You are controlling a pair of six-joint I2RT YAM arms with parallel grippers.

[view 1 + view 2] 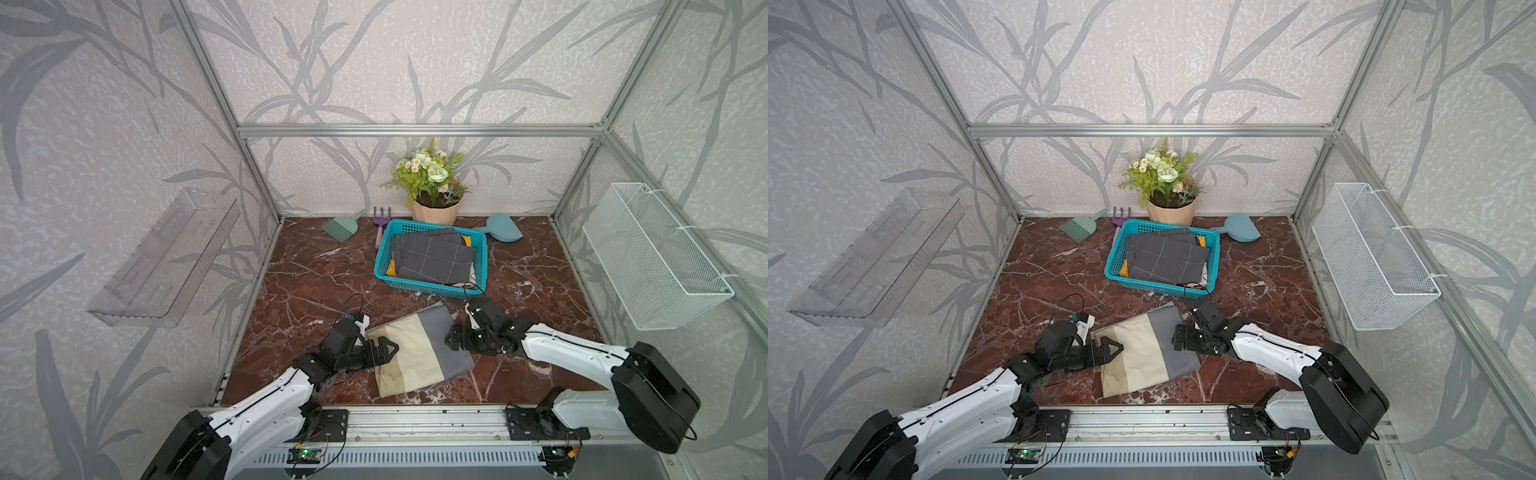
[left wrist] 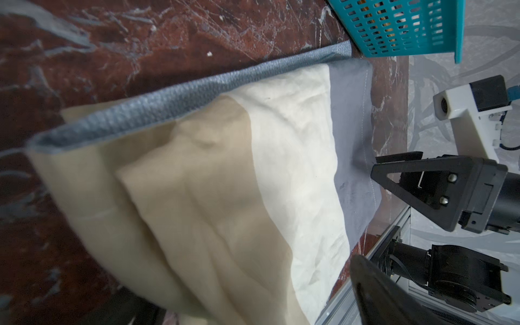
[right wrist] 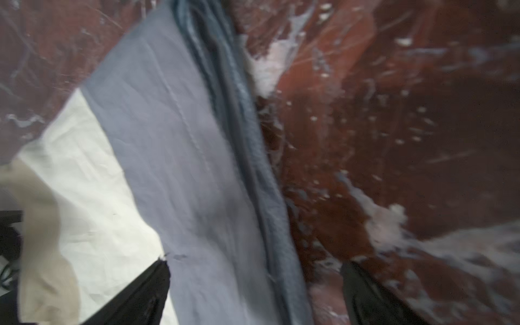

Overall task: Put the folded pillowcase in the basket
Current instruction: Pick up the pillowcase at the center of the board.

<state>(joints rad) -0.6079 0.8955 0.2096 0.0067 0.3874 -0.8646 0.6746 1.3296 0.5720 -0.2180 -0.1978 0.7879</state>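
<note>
Well, the red-brown marbled tabletop (image 1: 311,291) is the largest thing below me. Toward its back stands the rectangular teal-blue plastic basket (image 1: 430,289) with perforated walls. It already holds a folded dark grey checked cloth (image 1: 432,257), with a little yellow fabric (image 1: 391,270) showing under it.

The folded pillowcase (image 1: 419,351), a soft cloth rectangle banded in tan, cream and grey, is not in there yet. It lies flat on the tabletop between my two arms, and its far grey corner stops just short of the basket's near wall.

My left gripper (image 1: 386,351) is at the tan end with its jaws spread wide. One finger lies over the cloth's edge, and the jaws clamp nothing. My right gripper (image 1: 451,338) is at the grey end, also wide open and empty. In the right wrist view its fingers straddle the stacked grey hem, one over the cloth and one over bare marble.

I judge the pillowcase to be light, limp and a little slippery on this smooth top. If I pinch only the top layer, the fold will probably fall open and the rest will sag. I would take it at both short ends at once, biting through every layer at the thick folded edges. Then I would carry it level so it drops squarely into a basket barely wider than itself.
</note>
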